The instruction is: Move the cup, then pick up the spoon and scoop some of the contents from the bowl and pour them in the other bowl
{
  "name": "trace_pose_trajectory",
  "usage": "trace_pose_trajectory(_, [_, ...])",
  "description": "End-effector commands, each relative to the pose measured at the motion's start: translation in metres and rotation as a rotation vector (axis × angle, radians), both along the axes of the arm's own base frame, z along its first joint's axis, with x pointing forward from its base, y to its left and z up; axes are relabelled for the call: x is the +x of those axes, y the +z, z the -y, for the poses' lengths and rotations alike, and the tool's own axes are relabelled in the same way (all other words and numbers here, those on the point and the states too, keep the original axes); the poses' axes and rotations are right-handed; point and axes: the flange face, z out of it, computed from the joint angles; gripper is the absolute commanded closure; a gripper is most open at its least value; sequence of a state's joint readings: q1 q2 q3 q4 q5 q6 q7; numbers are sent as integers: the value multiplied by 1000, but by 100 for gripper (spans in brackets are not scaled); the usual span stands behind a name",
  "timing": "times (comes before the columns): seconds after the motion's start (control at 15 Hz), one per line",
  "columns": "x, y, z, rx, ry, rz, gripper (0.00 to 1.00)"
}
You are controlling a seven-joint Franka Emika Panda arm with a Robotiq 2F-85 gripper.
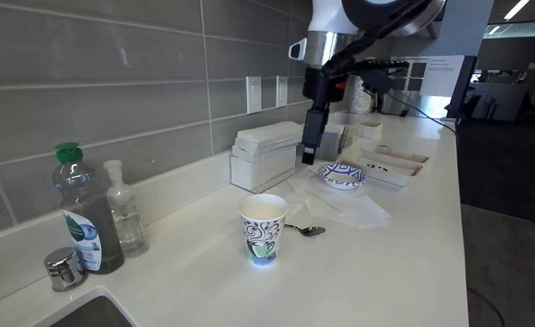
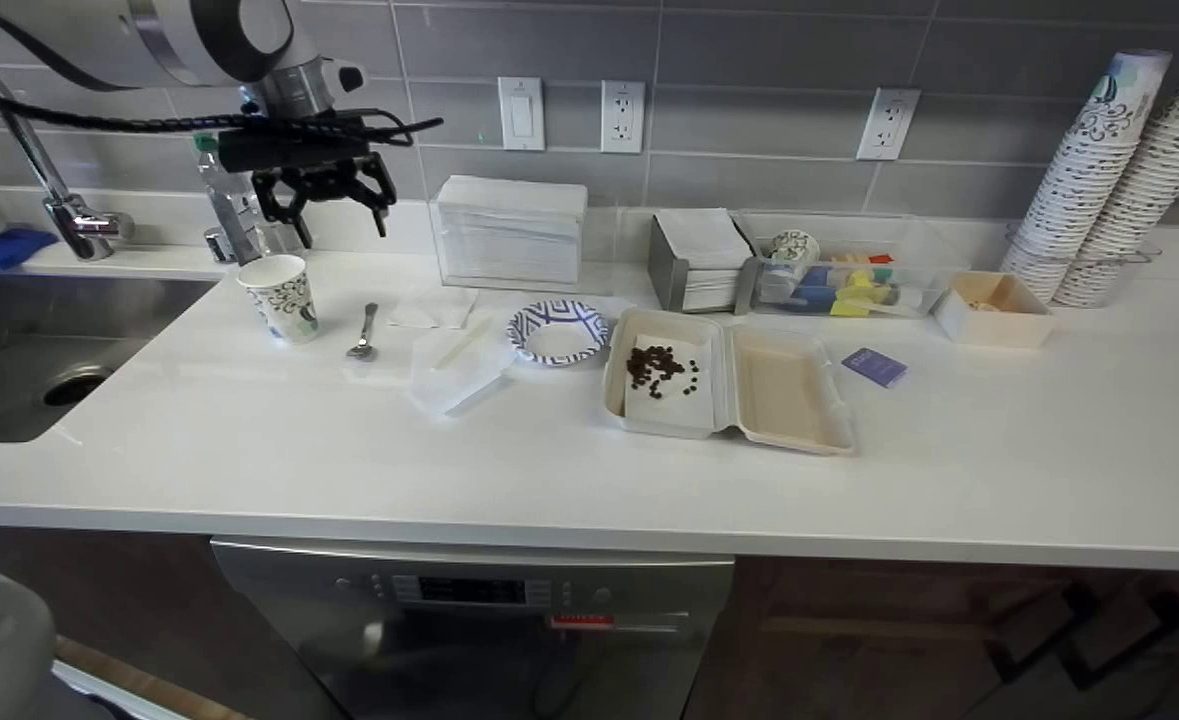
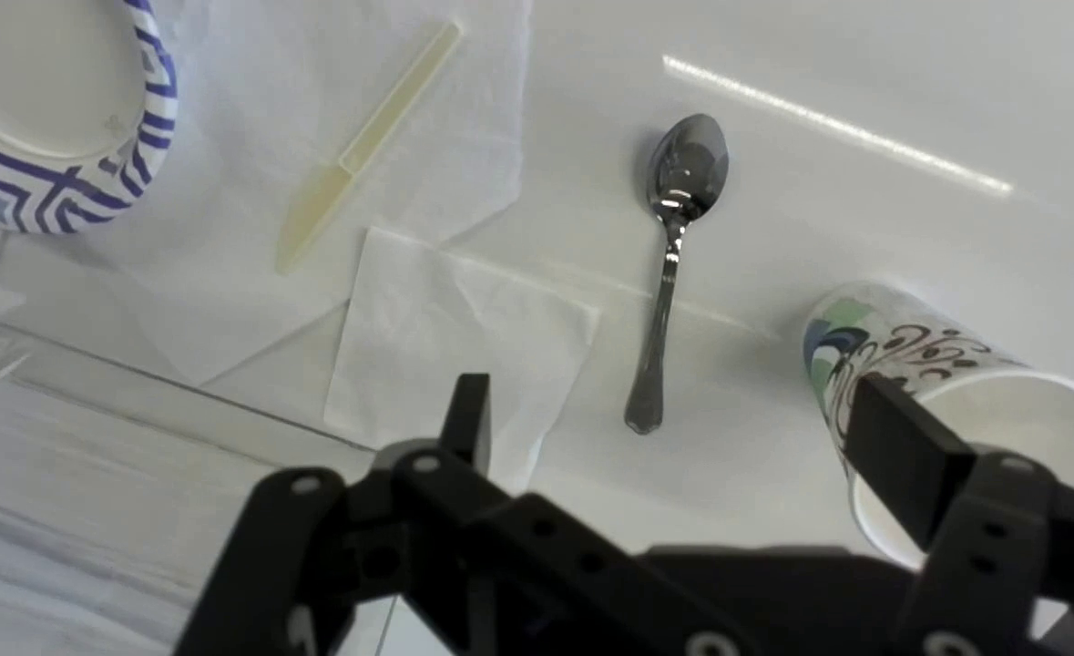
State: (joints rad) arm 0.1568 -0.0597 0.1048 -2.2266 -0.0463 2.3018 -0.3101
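Observation:
The white paper cup with a printed pattern stands upright on the counter; it also shows in an exterior view and the wrist view. The shiny metal spoon lies flat beside it, also in both exterior views. A blue-and-white paper bowl looks empty. An open takeout box holds small dark beans on a white napkin. My gripper is open and empty above the counter; in the wrist view its fingers are apart, one overlapping the cup in the picture.
Napkins and a pale plastic knife lie between spoon and bowl. A clear napkin holder stands against the wall. A green-capped bottle and pump bottle stand beside the sink. A small box and cup stacks stand farther along.

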Motion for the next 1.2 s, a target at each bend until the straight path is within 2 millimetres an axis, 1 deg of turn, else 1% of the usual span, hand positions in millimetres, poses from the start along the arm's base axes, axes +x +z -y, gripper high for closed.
trace_pose_trajectory(0.0, [14, -34, -1, 24, -38, -130, 0])
trace_pose_trajectory(0.27, [24, -64, -7, 16, -74, -231, 0])
trace_pose_trajectory(0.8, [44, -107, -25, -23, -151, -335, 0])
trace_pose_trajectory(0.87, [47, -112, -26, -27, -161, -338, 2])
trace_pose_trajectory(0.93, [49, -116, -27, -31, -167, -340, 7])
trace_pose_trajectory(1.0, [52, -120, -28, -33, -170, -338, 16])
trace_pose_trajectory(1.07, [55, -122, -29, -32, -168, -333, 21])
trace_pose_trajectory(1.13, [58, -123, -30, -33, -164, -322, 28])
